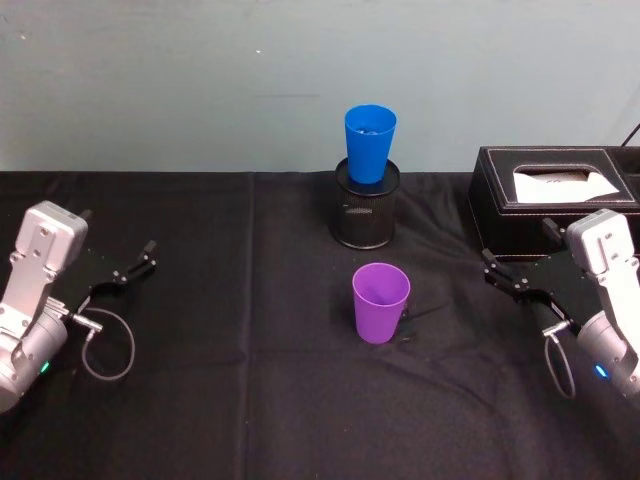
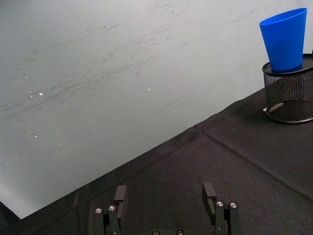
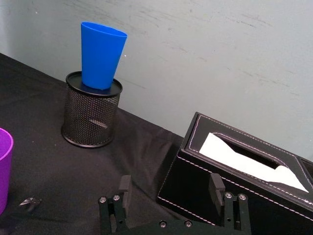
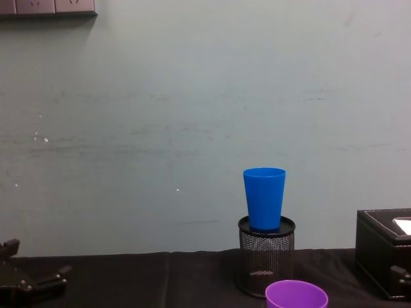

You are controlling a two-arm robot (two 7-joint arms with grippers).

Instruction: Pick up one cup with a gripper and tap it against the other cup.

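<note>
The left gripper (image 1: 135, 262) and right gripper (image 1: 497, 270) sit low at either side, jaws apart and empty, with the purple cup (image 1: 380, 302) upright between them. An off-centre pinch could tip it, and a hard tap could topple the blue cup (image 1: 369, 143) (perched on the mesh holder (image 1: 365, 212) just behind). Two grippers, two cups, one holder, one tissue box (image 1: 545, 205).
</note>
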